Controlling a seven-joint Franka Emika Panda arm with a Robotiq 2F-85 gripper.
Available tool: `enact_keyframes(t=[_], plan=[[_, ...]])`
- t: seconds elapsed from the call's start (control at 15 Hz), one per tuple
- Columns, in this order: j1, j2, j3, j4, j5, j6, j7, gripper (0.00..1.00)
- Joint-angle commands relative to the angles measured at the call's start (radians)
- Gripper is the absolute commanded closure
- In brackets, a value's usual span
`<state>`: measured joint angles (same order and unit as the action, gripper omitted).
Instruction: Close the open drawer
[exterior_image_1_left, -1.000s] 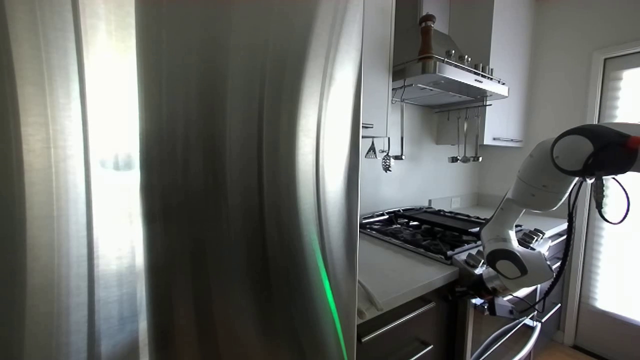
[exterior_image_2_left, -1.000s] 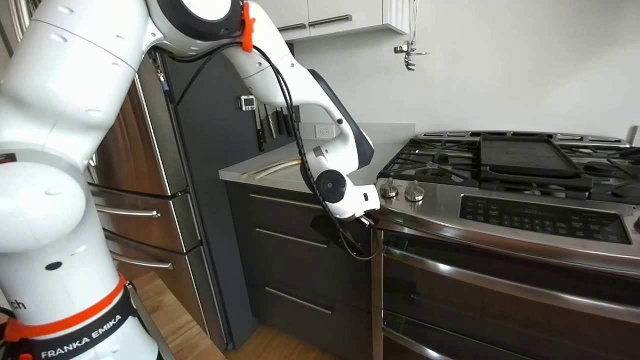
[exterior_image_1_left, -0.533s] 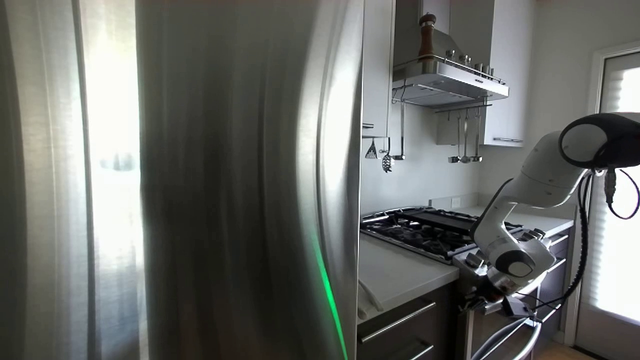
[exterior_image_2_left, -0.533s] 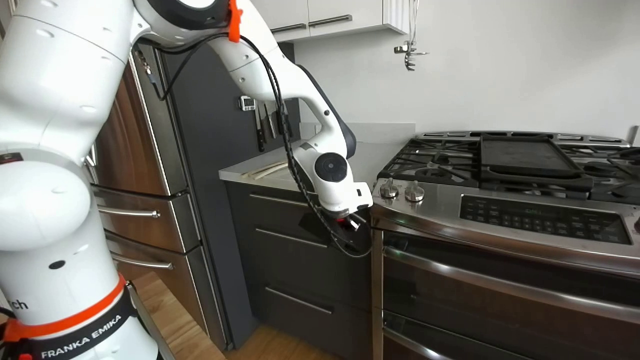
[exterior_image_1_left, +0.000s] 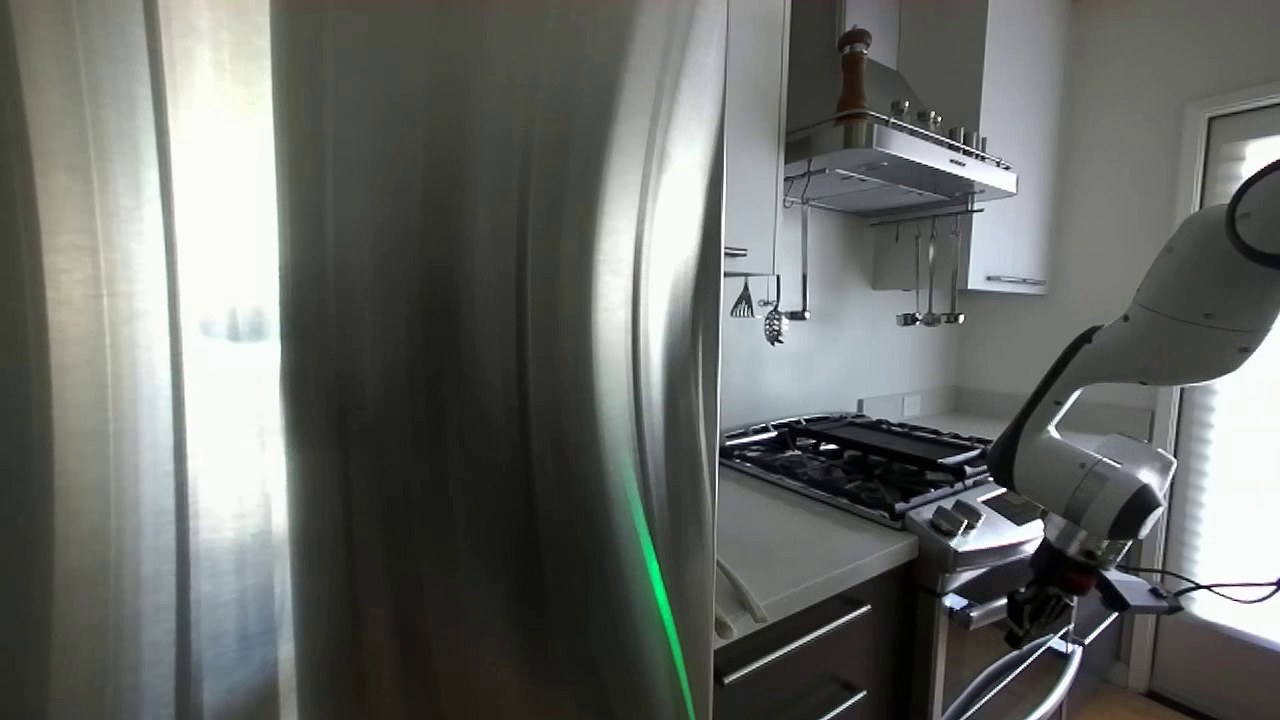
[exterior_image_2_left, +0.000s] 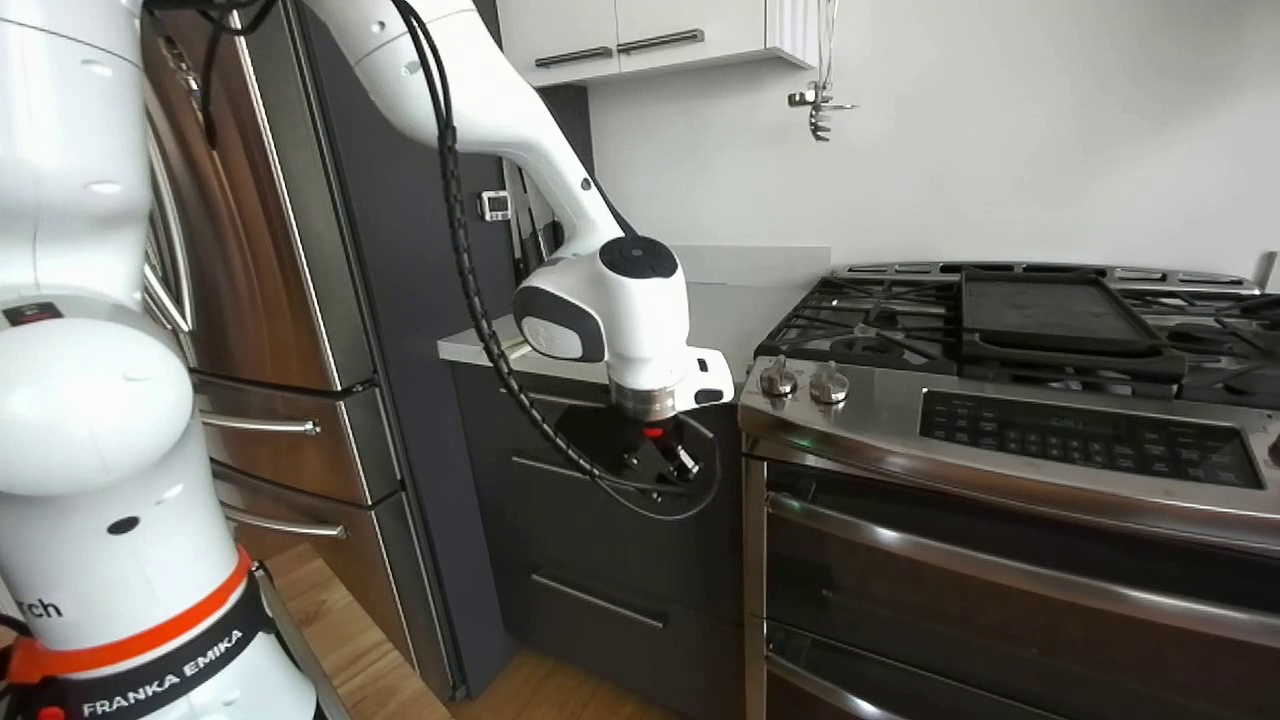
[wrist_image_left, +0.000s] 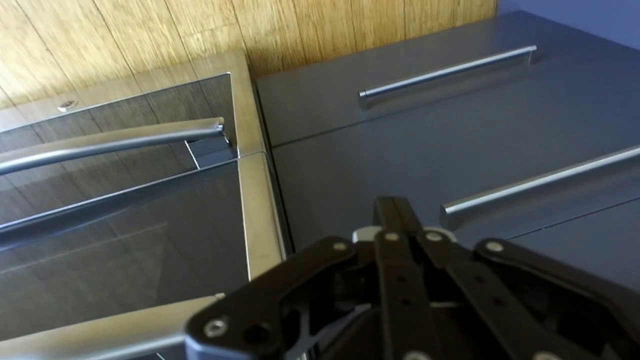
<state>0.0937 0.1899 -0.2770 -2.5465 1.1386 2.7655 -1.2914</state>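
Near the oven (exterior_image_2_left: 1010, 625) — with fingers (wrist_image_left: 387, 220) pressed together, and, just beside it, with the dark drawer (exterior_image_2_left: 490, 410) closed.

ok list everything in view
drawers: three, dark, beside fridge
fridge: one, silver, beside drawers
stove: one, silver, beside drawers
griddle: one, black, on stove
hood: one, silver, above stove
mill: one, brown, on hood
utensils: several, silver, near hood
counter: two stretches, pale, flanking stove
sticks: count unclear, pale, on counter
timer: one, white, near fridge
knives: several, grey, near fridge
cabinets: several, white, overhead
door: one, pale, background
arm: one, white, before drawers
gripper: one, black, before drawers
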Motion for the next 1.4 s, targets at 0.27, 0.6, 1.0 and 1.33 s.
enact_keyframes(t=[0.27,0.6,1.0,1.33], plan=[[-0.078,-0.277,-0.039,-0.090,-0.594,-0.023,0.547,0.38],[-0.188,-0.464,0.029,-0.044,-0.955,-0.230,0.878,0.00],[-0.162,-0.598,0.078,0.033,-0.976,-0.413,0.966,0.00],[-0.152,-0.705,0.107,0.031,-0.980,-0.477,1.009,0.00]])
